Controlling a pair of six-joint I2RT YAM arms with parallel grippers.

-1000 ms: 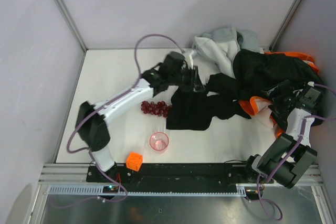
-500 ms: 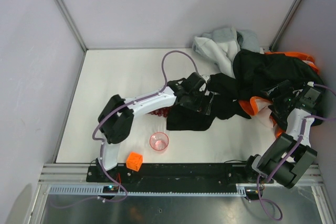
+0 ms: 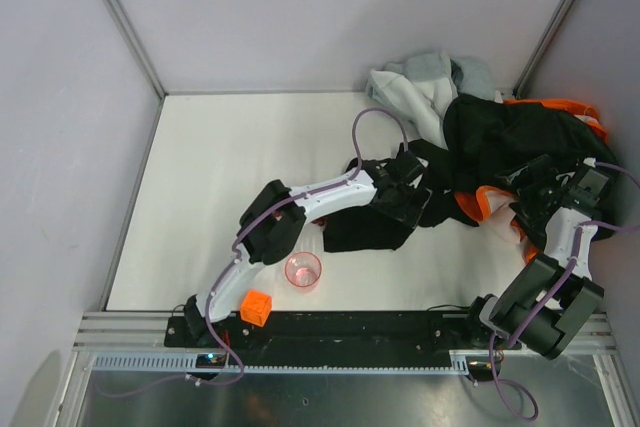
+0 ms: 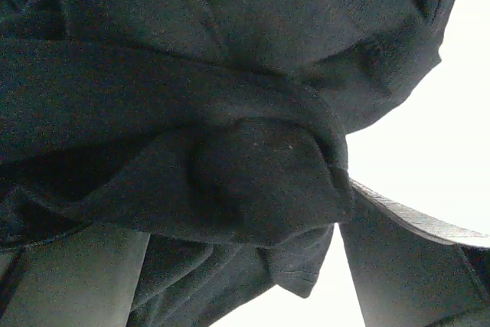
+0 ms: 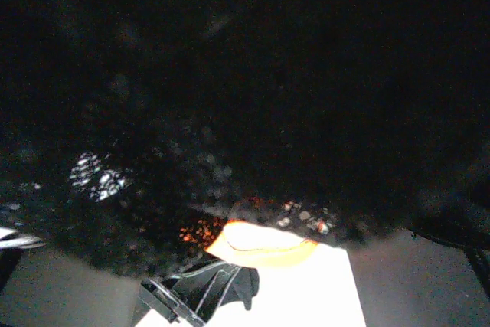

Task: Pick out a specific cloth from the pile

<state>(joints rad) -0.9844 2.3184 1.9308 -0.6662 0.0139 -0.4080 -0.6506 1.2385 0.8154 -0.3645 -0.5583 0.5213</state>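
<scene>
The pile [image 3: 505, 137] fills the back right: a large black garment, an orange one [image 3: 482, 199] and pale grey-white ones [image 3: 420, 82]. A flat spread of black fabric [image 3: 362, 231] runs from its foot onto the table. I cannot tell the small cloth apart from this black fabric. My left gripper [image 3: 412, 195] [image 4: 245, 266] hangs low over it, open, its fingers [image 4: 406, 266] wide on either side of a bunched black fold [image 4: 260, 181]. My right gripper [image 3: 538, 183] [image 5: 245, 266] stands open against the pile, facing black fabric and an orange hem [image 5: 264, 244].
A pink cup [image 3: 303, 270] and an orange cube [image 3: 256, 306] stand near the front edge beside the left arm. Enclosure walls close the back and both sides. A metal rail [image 3: 330, 359] runs along the front.
My left gripper has opened above the black fabric. Its arm has swung right and forward, from the fabric's back edge to the pile's foot. The right arm has not moved.
</scene>
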